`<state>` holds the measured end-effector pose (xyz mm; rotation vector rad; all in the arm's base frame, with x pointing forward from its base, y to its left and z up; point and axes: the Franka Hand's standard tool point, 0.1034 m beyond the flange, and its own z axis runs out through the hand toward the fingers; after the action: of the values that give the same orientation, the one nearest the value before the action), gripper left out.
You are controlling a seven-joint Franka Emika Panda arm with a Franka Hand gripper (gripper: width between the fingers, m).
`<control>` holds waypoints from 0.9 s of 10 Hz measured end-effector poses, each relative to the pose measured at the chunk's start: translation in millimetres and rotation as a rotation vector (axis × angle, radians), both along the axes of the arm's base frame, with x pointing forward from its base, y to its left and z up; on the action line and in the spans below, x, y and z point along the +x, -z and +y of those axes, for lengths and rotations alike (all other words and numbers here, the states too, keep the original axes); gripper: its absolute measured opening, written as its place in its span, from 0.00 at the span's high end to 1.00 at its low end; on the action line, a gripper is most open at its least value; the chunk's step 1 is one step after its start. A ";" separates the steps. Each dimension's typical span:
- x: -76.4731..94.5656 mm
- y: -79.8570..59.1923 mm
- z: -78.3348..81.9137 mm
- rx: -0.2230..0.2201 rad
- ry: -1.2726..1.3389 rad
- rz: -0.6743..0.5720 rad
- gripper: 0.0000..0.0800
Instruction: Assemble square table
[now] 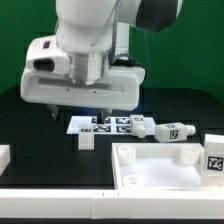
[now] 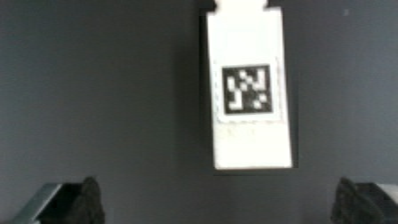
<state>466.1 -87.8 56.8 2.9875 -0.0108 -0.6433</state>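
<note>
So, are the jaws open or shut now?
Open: the wrist view shows them far apart, gripping nothing; the leg lies untouched.

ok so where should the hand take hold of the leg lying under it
Mid-length, near its tag, closing across the two long sides from straight above. The leg lies flat on the table with parallel sides, narrower than the gap of the open hand.

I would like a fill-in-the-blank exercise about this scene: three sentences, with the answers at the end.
1. In the wrist view the gripper is ____ and holds nothing.
2. The leg in that view bears one black-and-white ____.
3. In the exterior view the white table top lies on a ____ table.

Missing words: open; tag; black.
</note>
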 end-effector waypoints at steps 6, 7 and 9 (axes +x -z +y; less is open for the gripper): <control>-7.2 5.2 21.4 0.012 -0.003 0.314 0.19; -5.1 9.6 23.7 0.039 -0.053 0.298 0.19; -7.1 10.0 20.4 0.036 -0.040 0.296 0.19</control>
<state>459.1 -67.5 46.8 2.8853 0.0809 -1.0831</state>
